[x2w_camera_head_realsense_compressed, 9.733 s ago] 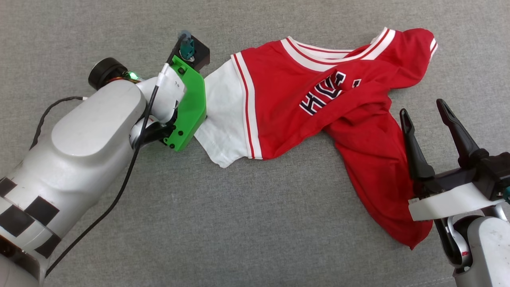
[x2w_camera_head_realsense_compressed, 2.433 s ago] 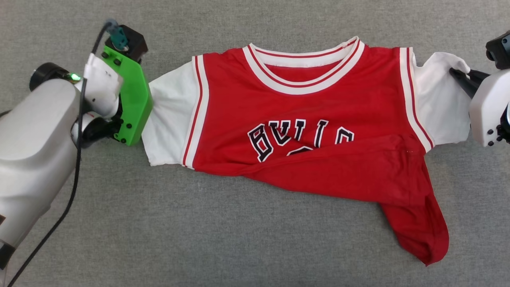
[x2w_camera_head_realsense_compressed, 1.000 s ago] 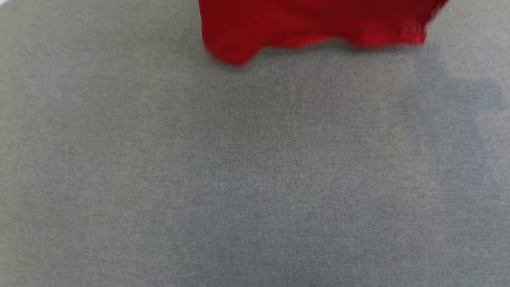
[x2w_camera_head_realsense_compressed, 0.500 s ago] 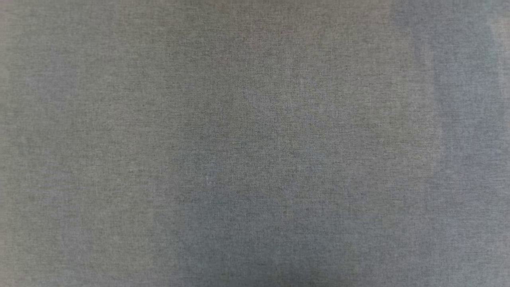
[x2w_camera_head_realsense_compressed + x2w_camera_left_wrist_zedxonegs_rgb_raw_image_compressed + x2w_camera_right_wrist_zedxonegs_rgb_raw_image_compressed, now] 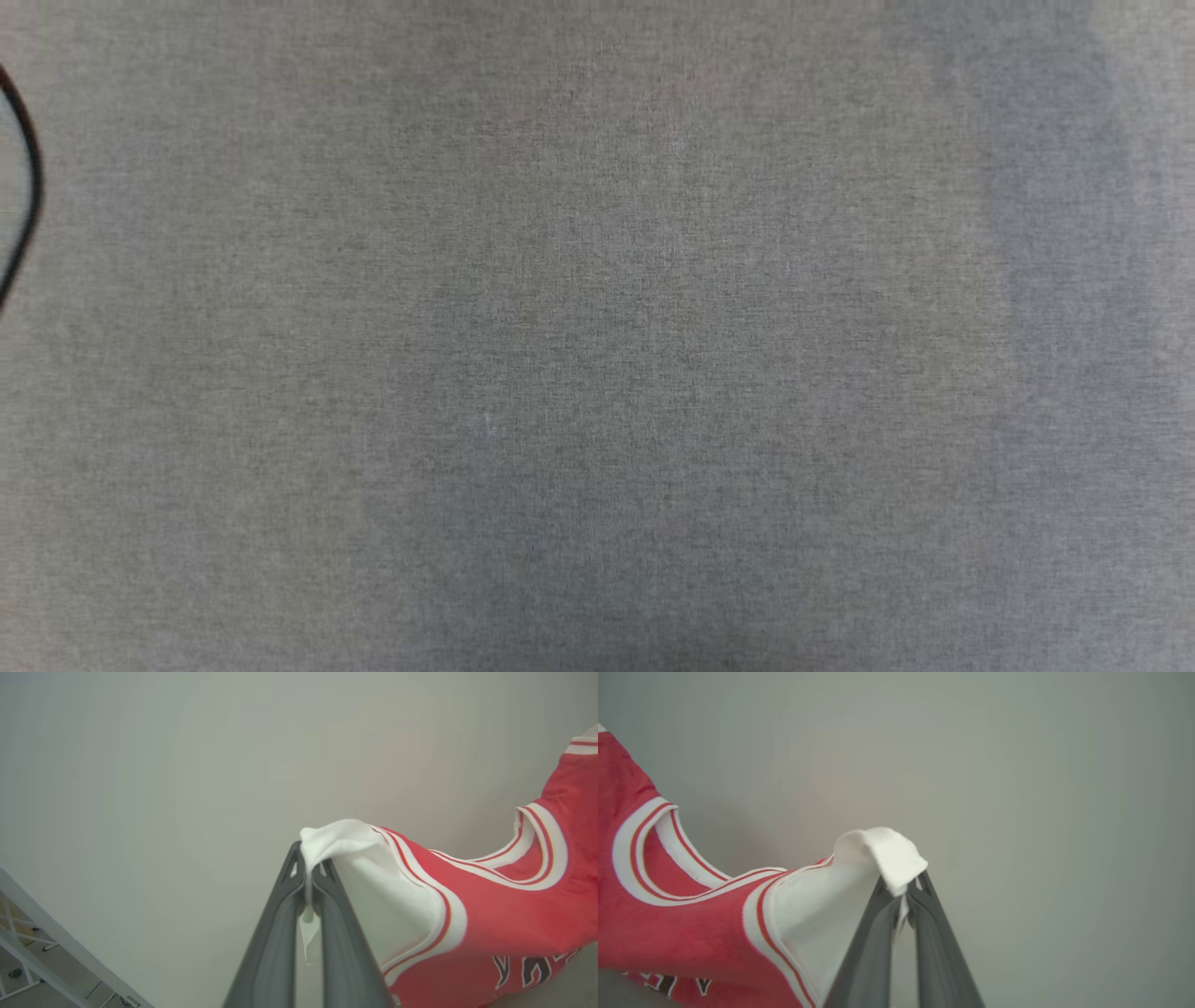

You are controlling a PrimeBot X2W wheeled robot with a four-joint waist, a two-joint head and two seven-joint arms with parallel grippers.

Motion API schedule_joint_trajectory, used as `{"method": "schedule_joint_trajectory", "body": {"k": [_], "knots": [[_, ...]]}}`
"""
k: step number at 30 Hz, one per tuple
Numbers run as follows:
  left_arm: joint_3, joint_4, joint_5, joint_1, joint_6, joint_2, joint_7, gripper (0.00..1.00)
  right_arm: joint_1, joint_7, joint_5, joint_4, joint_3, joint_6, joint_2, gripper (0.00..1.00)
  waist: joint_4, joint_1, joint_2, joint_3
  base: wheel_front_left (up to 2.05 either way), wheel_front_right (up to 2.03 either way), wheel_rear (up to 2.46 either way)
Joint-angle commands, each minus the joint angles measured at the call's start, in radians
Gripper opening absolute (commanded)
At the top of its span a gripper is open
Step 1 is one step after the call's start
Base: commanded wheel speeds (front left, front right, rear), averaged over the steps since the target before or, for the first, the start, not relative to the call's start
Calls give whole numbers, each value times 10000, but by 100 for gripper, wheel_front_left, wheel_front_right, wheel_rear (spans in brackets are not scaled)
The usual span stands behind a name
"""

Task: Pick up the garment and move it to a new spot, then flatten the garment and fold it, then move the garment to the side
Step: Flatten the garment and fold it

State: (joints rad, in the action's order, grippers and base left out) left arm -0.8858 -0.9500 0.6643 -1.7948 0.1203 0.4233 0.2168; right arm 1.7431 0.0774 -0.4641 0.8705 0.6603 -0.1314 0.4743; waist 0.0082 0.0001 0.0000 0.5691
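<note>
1. Left wrist view: the left gripper (image 5: 309,868), two long dark grey fingers, is clamped tight on the bunched tip of one white sleeve (image 5: 345,844). The sleeve belongs to the garment (image 5: 490,914), a red basketball-style T-shirt with white short sleeves, red-white striped trim and black-and-white lettering.
2. Right wrist view: the right gripper (image 5: 901,889), same dark fingers, is pinched shut on the other white sleeve (image 5: 882,851). The garment (image 5: 668,933) runs off to that view's left.
3. The garment hangs in the air between the two grippers, collar sagging in the middle. Judged: mid-carry, first step of the task.
4. Risk: each hold is a small pinch of thin cloth near the fingertips. A jerk, or arms drawn apart too hard, could pull a sleeve free. The shirt would then swing from one gripper and land crumpled.
5. Risk: if the arms close in, the body would sag and double over on landing, making flattening harder.
6. Risk: the lower hem is cut off at the wrist views' edges, so I cannot tell how it hangs. If it touches down first, it may buckle and fold under.
7. Surface, head view: plain grey woven fabric surface (image 5: 597,336), flat, with soft darker shadow patches at right and lower centre. A thin dark curved cable (image 5: 33,177) shows at the left edge.
8. Room: a plain pale background sits behind the shirt in both wrist views; wall or ceiling, cannot tell. A white slatted frame (image 5: 28,947) shows at the lower left of the left wrist view.
</note>
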Motion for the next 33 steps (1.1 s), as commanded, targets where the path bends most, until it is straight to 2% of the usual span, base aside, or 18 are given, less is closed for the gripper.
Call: {"method": "schedule_joint_trajectory", "body": {"k": [1,7,13,20,27,33], "knots": [[-14,-37,56,479,13,-27,155,0,-455,169,-175,-11,180,7,-1,0,48,-1,0,-314,0,0,0],[154,312,349,2792,-223,-113,425,0,-2539,759,-1071,-308,984,7,322,0,188,-1,0,-1144,0,0,0],[897,1919,399,5898,-833,326,446,0,-5015,1253,-2138,-903,1533,7,723,0,127,-1,0,-2207,0,0,0],[1461,3635,408,9495,-1454,822,448,0,-7768,1483,-2746,-1685,1971,7,1109,0,-4,-1,0,-3237,0,0,0],[1754,4787,606,12561,-1887,1155,449,0,-10256,1631,-3145,-2281,1779,7,1467,0,-83,-1,0,-3916,0,0,0],[1902,5175,794,14468,-2175,1364,449,0,-12287,1738,-3294,-2321,1117,7,1590,0,-24,-1,0,-4376,0,0,0]]}}
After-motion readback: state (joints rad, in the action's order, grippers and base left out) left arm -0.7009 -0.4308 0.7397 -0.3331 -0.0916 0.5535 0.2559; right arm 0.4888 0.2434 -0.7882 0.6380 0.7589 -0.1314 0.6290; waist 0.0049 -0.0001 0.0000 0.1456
